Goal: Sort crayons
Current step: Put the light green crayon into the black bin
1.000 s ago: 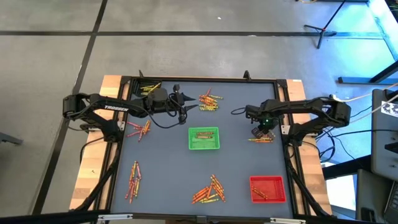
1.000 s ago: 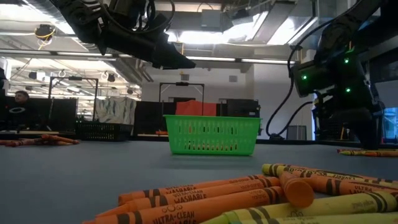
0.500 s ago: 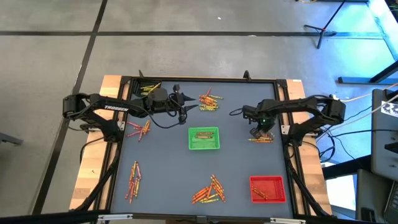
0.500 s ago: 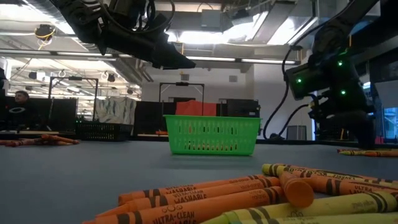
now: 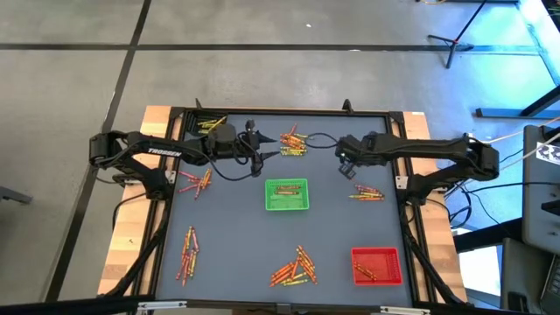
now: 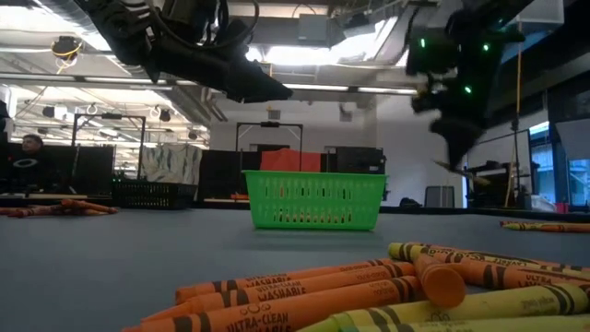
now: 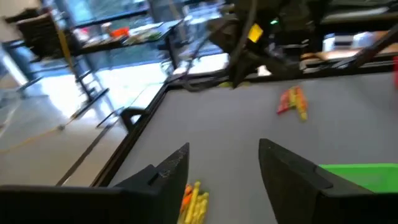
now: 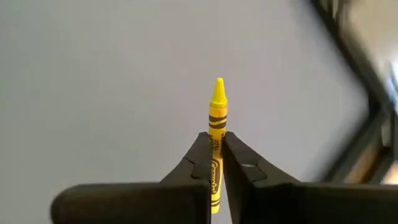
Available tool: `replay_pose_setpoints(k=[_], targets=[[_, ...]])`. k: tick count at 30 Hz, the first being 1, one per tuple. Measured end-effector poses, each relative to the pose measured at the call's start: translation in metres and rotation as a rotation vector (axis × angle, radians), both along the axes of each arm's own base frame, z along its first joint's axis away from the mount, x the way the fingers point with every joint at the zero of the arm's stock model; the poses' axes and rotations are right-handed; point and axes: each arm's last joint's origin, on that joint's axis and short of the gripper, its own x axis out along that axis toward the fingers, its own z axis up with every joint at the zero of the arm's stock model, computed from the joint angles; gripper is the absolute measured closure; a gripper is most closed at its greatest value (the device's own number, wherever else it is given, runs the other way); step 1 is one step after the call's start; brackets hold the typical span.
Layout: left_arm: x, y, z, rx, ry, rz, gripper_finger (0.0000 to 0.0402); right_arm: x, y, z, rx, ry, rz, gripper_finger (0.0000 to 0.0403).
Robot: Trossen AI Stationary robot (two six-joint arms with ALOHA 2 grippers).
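We can read the colours of single crayons in the scattered piles [image 5: 295, 265] from above. The yellow crayon [image 8: 216, 118] has its lower end in view between the right gripper's [image 8: 214, 149] fingers. The green tray [image 7: 364, 174] is cut off by the left wrist picture's edge.

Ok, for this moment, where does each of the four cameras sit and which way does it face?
High view: overhead, straight down on the table; both arms show.
Low view: table height, level across past orange crayons to the green tray; arms enter from above.
Left wrist view: over the left gripper, fingers apart, toward the table's far edge.
Right wrist view: over the right gripper, clamped on a yellow crayon.
Shared: the green tray appears in the high, low and left wrist views.
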Motion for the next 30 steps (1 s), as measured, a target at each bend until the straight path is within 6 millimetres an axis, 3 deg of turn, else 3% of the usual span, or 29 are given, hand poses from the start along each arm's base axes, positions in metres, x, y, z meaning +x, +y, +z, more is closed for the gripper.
replay_pose_setpoints(k=[13, 19, 30], targets=[[0.023, 0.012, -0.015, 0.012, -0.111, -0.012, 0.0209, 0.06, 0.001, 0.037, -0.28, -0.591, 0.551, 0.0386], [0.032, 0.012, -0.02, -0.041, -0.109, -0.095, 0.0209, 0.064, 0.005, 0.039, -0.303, -0.778, 0.721, 0.0391], [0.037, -0.003, -0.018, -0.041, -0.129, -0.147, 0.0209, 0.068, 0.015, 0.019, -0.269, -0.952, 0.894, 0.0387]])
